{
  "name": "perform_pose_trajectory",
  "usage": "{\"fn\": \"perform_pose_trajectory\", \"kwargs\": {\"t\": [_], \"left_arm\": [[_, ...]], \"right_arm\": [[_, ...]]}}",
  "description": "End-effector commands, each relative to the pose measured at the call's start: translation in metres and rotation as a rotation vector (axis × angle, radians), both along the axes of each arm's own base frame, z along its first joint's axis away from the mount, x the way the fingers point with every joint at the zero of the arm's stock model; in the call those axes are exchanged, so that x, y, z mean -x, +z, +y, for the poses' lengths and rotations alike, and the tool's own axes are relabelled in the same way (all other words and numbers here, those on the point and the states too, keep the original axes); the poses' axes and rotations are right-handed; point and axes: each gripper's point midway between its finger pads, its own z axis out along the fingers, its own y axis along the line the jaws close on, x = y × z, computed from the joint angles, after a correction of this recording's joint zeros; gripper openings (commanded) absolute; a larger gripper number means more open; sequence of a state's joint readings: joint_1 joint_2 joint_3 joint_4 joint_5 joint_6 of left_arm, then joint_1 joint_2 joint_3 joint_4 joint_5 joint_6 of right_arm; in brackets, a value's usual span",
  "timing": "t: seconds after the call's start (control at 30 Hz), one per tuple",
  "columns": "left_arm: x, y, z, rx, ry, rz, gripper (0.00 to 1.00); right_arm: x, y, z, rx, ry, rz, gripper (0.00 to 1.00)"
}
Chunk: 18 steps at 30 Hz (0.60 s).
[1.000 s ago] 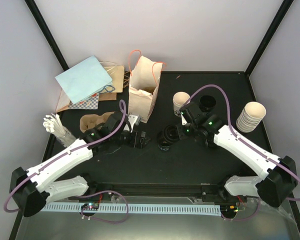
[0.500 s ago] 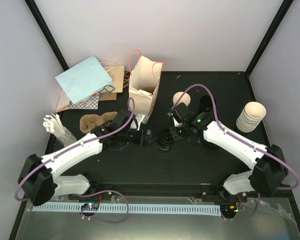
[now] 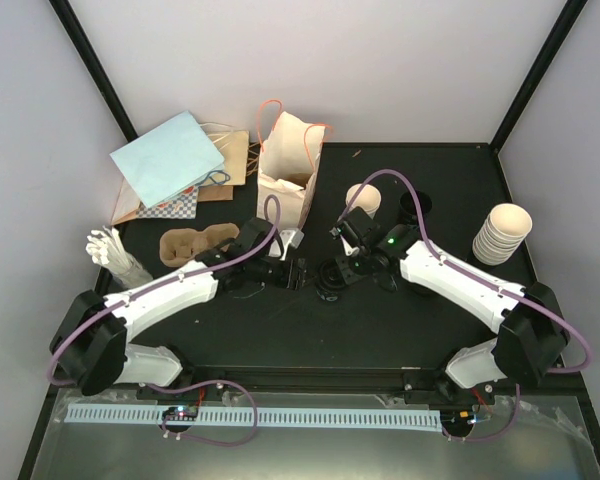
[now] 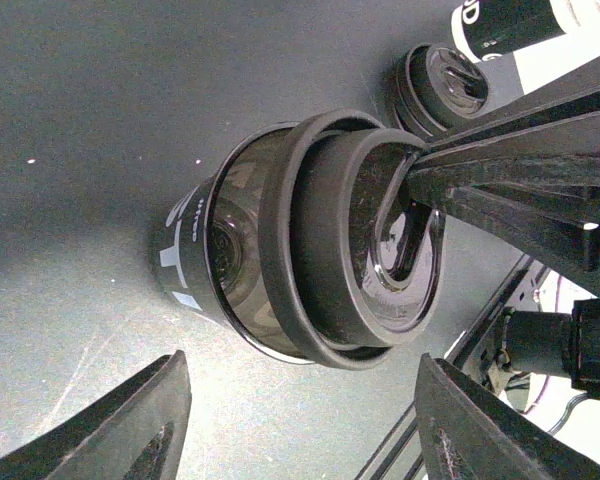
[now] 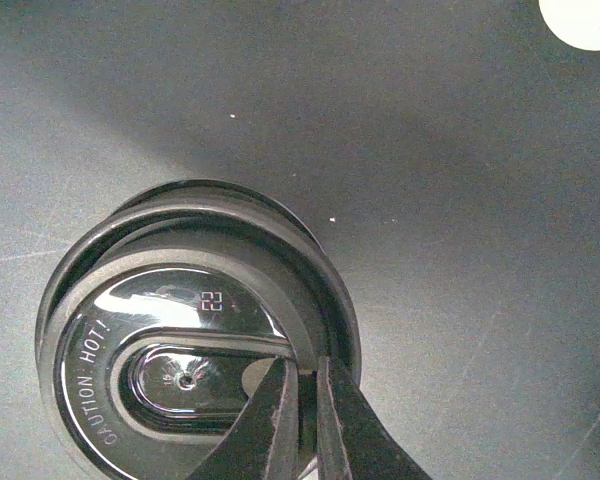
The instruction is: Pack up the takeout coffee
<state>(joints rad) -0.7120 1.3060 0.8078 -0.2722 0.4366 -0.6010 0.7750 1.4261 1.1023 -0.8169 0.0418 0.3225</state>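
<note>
A black cup with a black plastic lid [image 3: 328,282] sits at mid-table. My right gripper [image 5: 305,400] is shut on the rim of the lid [image 5: 180,350], which reads "CAUTION HOT". In the left wrist view the same cup lies just beyond my left gripper [image 4: 305,425]. Its fingers [image 4: 140,430] stand open on either side, touching nothing. From above, the left gripper [image 3: 298,272] is left of the black cup and the right gripper [image 3: 342,272] is over it. A cream-white takeout coffee cup [image 3: 363,198] stands open-topped behind them.
The printed paper bag [image 3: 285,180] stands upright behind the left arm, and the brown pulp tray [image 3: 185,243] lies to its left. A stack of cream cups [image 3: 500,232] is at the right. More black lids [image 3: 417,203] lie near the cup. Napkins and bags sit at the back left.
My left arm has reached right up to the black cup and its jaws have narrowed. The right arm has shifted slightly left, still pinching the lid.
</note>
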Motion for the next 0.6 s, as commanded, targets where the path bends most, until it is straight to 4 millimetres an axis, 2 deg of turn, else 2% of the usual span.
{"fn": "perform_pose_trajectory", "kwargs": {"t": [0.0,0.57], "left_arm": [[-0.0013,-0.0062,-0.0071,0.037,-0.031,0.019,0.62],[0.0022,-0.0056,-0.0143,0.090,-0.069,0.018,0.63]], "right_arm": [[-0.0050,0.0087,0.0114,-0.026,0.029,-0.025,0.06],[-0.0041,0.0068,0.0151,0.012,0.039,-0.030,0.09]]}}
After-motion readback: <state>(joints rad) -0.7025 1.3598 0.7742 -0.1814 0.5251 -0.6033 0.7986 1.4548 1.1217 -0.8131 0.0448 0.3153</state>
